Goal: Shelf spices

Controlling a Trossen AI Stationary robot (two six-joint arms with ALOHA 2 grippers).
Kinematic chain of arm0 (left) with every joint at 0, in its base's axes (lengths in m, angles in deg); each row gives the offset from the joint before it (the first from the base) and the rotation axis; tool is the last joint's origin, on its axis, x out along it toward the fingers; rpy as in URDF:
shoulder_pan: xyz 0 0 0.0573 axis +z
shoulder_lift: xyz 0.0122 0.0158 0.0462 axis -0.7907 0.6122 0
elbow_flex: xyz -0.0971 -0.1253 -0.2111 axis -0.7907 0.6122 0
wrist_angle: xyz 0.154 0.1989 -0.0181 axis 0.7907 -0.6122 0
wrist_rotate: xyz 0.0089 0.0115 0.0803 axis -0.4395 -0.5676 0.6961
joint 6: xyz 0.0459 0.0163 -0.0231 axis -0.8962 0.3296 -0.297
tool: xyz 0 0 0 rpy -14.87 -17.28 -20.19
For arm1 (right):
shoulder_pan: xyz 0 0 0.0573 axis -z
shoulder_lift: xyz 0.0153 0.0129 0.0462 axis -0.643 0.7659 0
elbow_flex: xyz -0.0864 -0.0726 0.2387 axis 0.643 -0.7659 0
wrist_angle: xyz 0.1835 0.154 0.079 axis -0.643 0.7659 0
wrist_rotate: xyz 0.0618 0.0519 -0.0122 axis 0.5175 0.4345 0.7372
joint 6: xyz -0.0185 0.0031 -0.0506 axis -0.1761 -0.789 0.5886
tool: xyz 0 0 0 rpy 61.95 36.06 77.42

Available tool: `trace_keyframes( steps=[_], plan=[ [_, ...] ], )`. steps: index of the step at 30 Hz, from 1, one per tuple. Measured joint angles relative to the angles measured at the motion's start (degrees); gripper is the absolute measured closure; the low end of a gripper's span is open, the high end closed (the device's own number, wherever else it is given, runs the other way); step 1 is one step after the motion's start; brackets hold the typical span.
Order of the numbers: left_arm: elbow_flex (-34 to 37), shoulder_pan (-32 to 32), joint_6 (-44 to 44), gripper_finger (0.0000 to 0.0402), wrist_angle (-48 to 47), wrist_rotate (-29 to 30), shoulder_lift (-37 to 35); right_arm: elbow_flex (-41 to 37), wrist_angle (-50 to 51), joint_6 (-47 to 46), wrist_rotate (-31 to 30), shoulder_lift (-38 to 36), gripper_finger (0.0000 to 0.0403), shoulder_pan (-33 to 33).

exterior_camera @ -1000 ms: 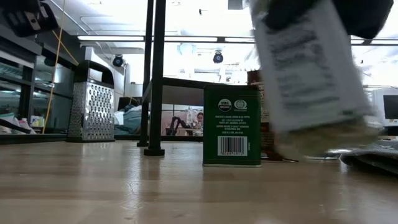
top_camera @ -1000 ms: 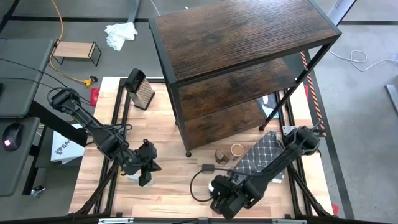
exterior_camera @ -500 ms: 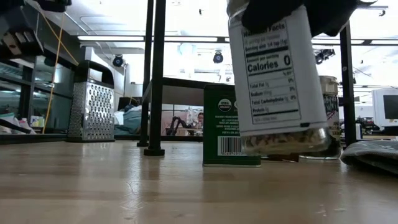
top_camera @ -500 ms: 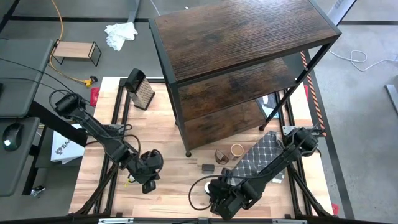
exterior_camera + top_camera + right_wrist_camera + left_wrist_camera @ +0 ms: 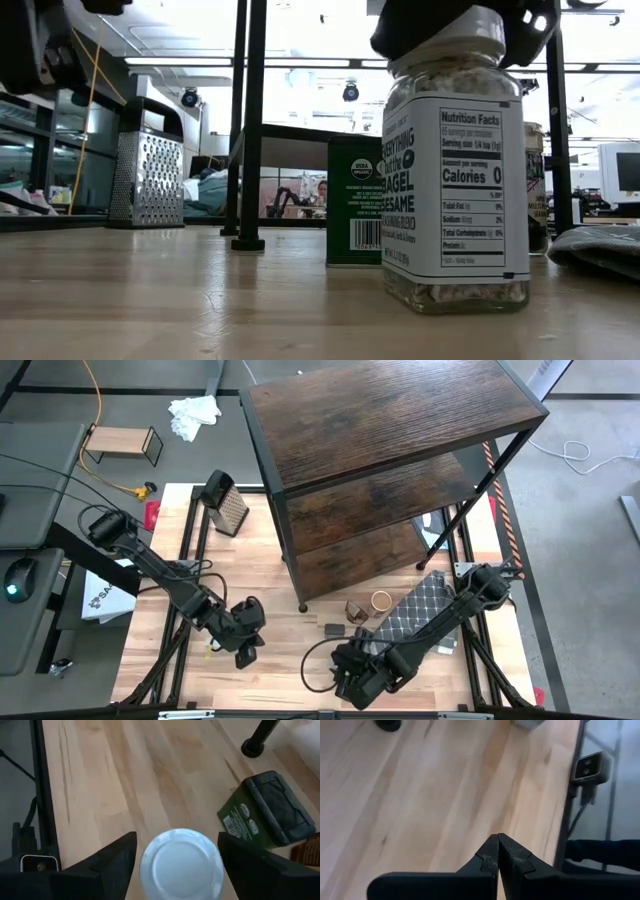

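Right gripper: over the near middle of the table, its fingers spread apart on either side of the white-capped jar, not visibly pressing it.
White-capped jar: upright on the table at the near edge, its base flat on the wood in the low view; the label reads as a sesame bagel seasoning.
Left gripper: low over bare wood at the near left of the table, fingers pressed together, holding nothing.
Green tin: standing on the table just beyond the jar, near the foot of the shelf's front post.
Other spices: a tan-lidded jar and a darker jar sit close together to the right of the tin, in front of the shelf.
Shelf: large dark wood rack in a black frame at the far right half of the table; I see no spices on its boards.
Grater: standing at the far left of the table.
Patterned cloth: lying at the near right, under the right arm.
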Motion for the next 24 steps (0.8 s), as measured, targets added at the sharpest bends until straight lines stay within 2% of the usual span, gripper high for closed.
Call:
trace_keyframes(
  steps=[4, 7, 10, 13, 17, 20, 22, 24],
  plan=[
    [0.0, 1.2, -1.6, 0.0401, 6.8, -0.9, -2.1, 1.8, 0.3, -0.9, 0.6, -0.6, 0.0127, -0.1],
    [-0.1, 1.4, -0.4, 0.0402, 7.8, 0.5, -4.0, 5.1, 2.8, -0.5, -0.5, -0.9, 0.0127, -0.7],
    [-0.1, 0.9, 2.1, 0.0402, 10.4, 6.6, -6.1, 9.3, 8.6, 0.5, -1.8, -0.9, 0.0136, -1.3],
    [-0.1, -0.5, 2.7, 0.0401, 18.0, 17.7, -6.2, 14.7, 16.8, -0.5, -4.3, -0.9, 0.0160, -2.0],
    [-0.1, -1.3, -0.9, 0.0401, 30.9, 34.9, -4.0, 22.3, 33.2, -10.8, -10.4, -0.9, 0.0218, -3.3],
    [-0.1, -0.8, -4.4, 0.0402, 38.9, 45.8, -1.2, 25.6, 47.3, -25.8, -11.8, -0.9, 0.0296, -3.7],
    [-0.1, 0.2, -6.6, 0.0402, 44.9, 48.7, 0.9, 26.0, 53.8, -36.2, -11.9, -0.9, 0.0364, -4.0],
    [-0.4, 1.4, -8.5, 0.0402, 49.5, 48.4, 3.6, 26.1, 55.9, -44.1, -12.0, -0.9, 0.0388, -4.3]
  ],
)
